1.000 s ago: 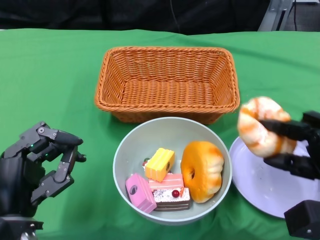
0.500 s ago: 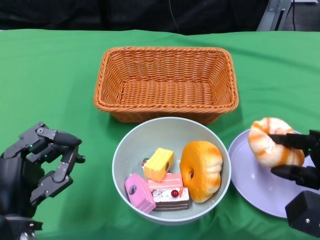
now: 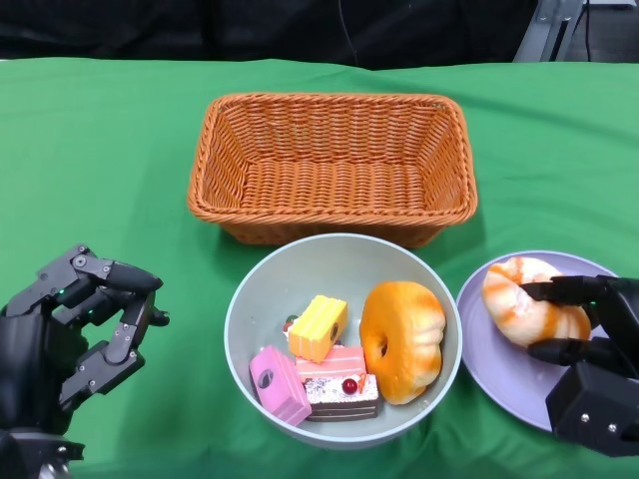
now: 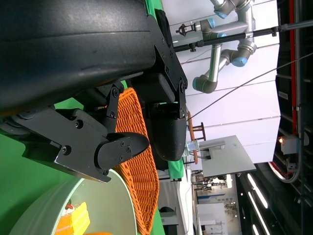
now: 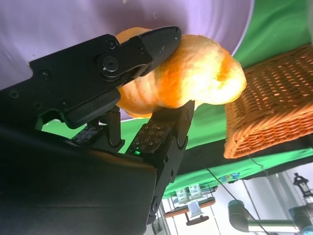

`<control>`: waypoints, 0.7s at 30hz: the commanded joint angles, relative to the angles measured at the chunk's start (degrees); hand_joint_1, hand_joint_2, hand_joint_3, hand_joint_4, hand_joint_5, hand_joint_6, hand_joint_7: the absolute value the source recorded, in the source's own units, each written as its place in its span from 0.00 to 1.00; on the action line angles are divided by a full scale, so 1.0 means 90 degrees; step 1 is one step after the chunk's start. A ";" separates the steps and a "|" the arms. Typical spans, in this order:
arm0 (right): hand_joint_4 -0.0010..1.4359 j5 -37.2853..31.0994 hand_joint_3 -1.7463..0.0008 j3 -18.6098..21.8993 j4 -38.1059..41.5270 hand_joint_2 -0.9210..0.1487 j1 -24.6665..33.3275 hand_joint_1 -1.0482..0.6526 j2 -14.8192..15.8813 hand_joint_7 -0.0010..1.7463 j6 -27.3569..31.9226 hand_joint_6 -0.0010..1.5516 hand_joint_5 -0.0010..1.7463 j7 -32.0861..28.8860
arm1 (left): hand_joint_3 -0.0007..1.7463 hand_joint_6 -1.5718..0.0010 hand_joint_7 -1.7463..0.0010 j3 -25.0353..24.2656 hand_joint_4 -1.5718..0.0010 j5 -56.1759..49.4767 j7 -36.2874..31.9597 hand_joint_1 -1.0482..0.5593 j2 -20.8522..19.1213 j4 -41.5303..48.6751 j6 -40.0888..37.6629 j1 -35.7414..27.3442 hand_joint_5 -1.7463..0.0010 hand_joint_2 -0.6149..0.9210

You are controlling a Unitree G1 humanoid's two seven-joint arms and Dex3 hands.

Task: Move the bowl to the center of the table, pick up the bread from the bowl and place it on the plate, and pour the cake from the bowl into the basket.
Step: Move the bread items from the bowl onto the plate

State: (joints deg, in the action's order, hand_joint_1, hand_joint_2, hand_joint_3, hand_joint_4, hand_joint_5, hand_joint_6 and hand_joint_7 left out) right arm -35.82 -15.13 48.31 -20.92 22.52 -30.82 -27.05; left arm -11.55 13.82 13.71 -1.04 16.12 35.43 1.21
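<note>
A pale green bowl [image 3: 262,282] sits near the table's front, just in front of the wicker basket [image 3: 332,165]. Inside it lie an orange bread roll [image 3: 402,340] and several cake pieces: yellow [image 3: 319,327], pink [image 3: 281,384] and a layered slice [image 3: 338,382]. My right hand [image 3: 589,344] grips a glazed bread [image 3: 522,300] low over the lilac plate [image 3: 499,364]; the right wrist view shows the fingers [image 5: 142,51] clamped around the bread [image 5: 195,73] against the plate [image 5: 58,24]. My left hand [image 3: 75,334] hovers left of the bowl, holding nothing, fingers closed.
A green cloth [image 3: 100,150] covers the table. The basket's rim [image 5: 266,105] also appears in the right wrist view, and basket [image 4: 142,161] and bowl [image 4: 105,205] in the left wrist view. Robot arms stand in the room behind.
My right hand has lowered the glazed bread from above the plate's far edge down onto the plate. The left hand and the bowl have stayed put.
</note>
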 commanded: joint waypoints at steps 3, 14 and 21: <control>0.57 -0.0038 1.00 -0.0098 0.0138 0.05 -0.0130 0.54 0.0008 0.00 0.0126 0.78 0.72 -0.0045 | 0.40 0.47 0.40 -0.0042 0.54 0.0001 -0.0022 0.62 -0.0075 0.0027 0.0047 -0.0003 0.14 0.90; 0.70 -0.0248 1.00 -0.0381 -0.0305 0.04 -0.0064 0.50 0.0201 0.00 0.0801 0.64 0.17 0.0403 | 0.41 0.47 0.39 -0.0034 0.54 -0.0044 -0.0085 0.62 -0.0062 -0.0056 -0.0023 -0.0049 0.14 0.90; 0.45 -0.0316 1.00 -0.0405 -0.1213 0.04 0.0278 0.44 0.0334 0.00 0.1487 0.42 0.01 0.0996 | 0.41 0.48 0.39 -0.0028 0.54 0.0014 0.0001 0.62 -0.0099 -0.0004 0.0013 -0.0036 0.14 0.90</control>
State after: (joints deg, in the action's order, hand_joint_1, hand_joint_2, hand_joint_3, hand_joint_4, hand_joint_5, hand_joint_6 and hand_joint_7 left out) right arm -38.68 -18.87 38.79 -19.57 24.20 -18.53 -19.42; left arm -11.45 13.62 13.51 -1.11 16.07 35.39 1.16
